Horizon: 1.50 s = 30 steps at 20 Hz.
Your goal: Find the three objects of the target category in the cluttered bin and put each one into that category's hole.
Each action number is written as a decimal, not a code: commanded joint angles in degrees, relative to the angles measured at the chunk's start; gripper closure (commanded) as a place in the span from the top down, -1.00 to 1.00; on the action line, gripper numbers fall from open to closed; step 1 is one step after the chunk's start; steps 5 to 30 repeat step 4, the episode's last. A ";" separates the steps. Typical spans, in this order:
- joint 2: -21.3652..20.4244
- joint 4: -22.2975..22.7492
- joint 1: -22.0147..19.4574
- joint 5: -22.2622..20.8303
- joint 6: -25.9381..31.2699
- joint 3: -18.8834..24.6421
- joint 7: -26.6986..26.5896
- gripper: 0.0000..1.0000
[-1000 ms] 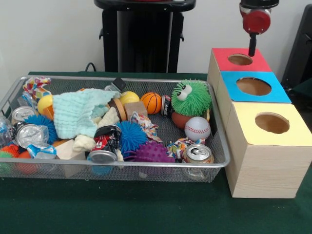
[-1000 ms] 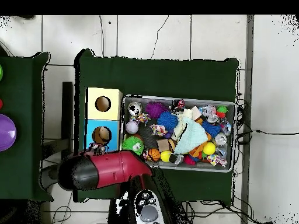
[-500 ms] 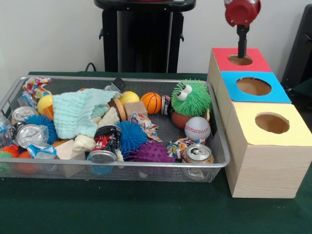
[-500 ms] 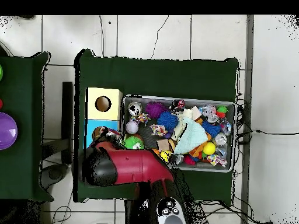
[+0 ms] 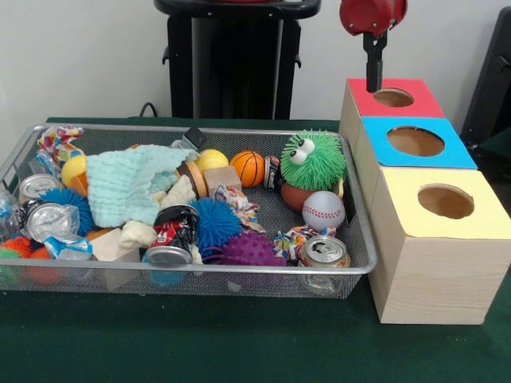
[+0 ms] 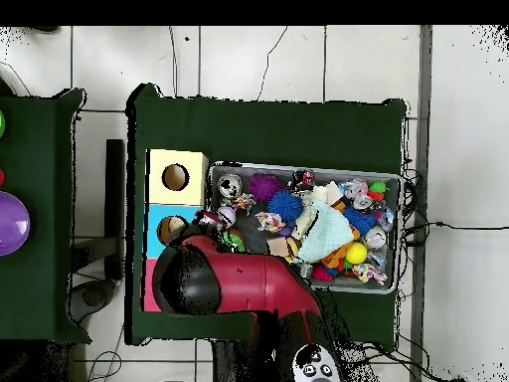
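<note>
The wire bin holds at least five cans, one basketball and one baseball, while the hand, whose state I cannot tell, hangs beside the red hole.

**Wire bin of clutter beside three boxes with holes**

The wire mesh bin sits on the green cloth, crowded with balls, cans and cloths: a basketball, a baseball, a yellow ball, blue and purple spiky balls, a green fuzzy toy with eyes, crushed cans, a mint washcloth. Just right of the bin stand three wooden boxes in a row, each with a round hole on top: yellow box nearest, blue box in the middle, red box farthest.
</note>
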 commanded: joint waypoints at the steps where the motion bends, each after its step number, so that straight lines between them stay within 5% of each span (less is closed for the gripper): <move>1: -1.31 -1.37 -1.25 1.17 4.46 0.78 12.48 -1.00; 30: -1.29 -1.98 -0.81 1.23 5.24 0.41 12.69 -1.00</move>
